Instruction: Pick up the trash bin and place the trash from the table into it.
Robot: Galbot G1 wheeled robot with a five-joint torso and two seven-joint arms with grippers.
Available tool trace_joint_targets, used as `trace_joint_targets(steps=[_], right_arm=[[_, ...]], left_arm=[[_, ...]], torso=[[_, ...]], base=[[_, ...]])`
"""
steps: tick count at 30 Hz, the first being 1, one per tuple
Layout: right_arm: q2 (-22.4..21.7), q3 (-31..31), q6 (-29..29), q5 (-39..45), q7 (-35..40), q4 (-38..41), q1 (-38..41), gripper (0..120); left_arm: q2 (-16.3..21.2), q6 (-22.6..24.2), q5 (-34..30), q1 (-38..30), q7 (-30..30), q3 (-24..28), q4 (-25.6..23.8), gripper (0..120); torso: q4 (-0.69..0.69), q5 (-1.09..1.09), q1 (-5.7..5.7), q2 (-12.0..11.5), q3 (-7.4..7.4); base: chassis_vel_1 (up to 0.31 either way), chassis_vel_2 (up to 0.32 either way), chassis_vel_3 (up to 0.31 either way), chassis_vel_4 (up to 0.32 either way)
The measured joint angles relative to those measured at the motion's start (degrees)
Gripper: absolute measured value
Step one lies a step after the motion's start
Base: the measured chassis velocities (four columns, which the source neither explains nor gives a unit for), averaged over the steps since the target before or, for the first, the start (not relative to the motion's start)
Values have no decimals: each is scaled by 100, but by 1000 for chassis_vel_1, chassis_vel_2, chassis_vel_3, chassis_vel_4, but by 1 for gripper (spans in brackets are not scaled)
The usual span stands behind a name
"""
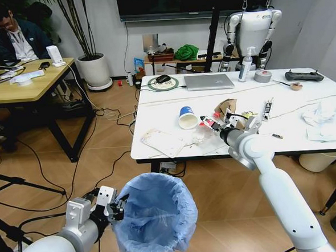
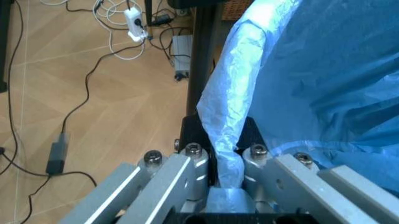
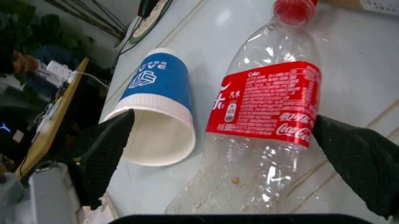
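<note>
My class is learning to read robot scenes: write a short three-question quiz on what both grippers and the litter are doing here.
1. True or false: the left gripper is shut on the trash bin's blue bag rim.
2. Which item lies between the right gripper's open fingers? A) paper cup B) red-labelled bottle C) laptop
3. Fill in: the paper cup lies on its ____ on the table.

Key
1. True: in the left wrist view the fingers pinch the bag and rim.
2. B: the red-labelled bottle sits between the fingers, not yet squeezed.
3. Side, beside the bottle.
</note>
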Motion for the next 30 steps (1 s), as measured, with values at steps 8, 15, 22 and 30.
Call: trace_joint_targets(steps=[8,15,22,30], right_arm=[[11,-60,43,-89,-14,-35,-14,70],[7,-126,109,-175,-32,-41,-69,45],[17,-181,164,-210,-31,-33,-84,18],[-109,-186,201,-280,-19,232,-199,0]], left_arm=[[13,0,-4,-9,3,-16,0,2],[21,0,-2,-8,6,-19,0,2],[27,0,17,3,8,-17,0,2],[12,0,26,9,2,-10,0,2]], torso=[[-1,0,0,-1,0],[-1,0,0,-1,0],[0,0,0,-1,0],[0,0,0,-2,-1]], base=[[0,0,0,0],[0,0,0,0],[0,0,0,0],[0,0,0,0]])
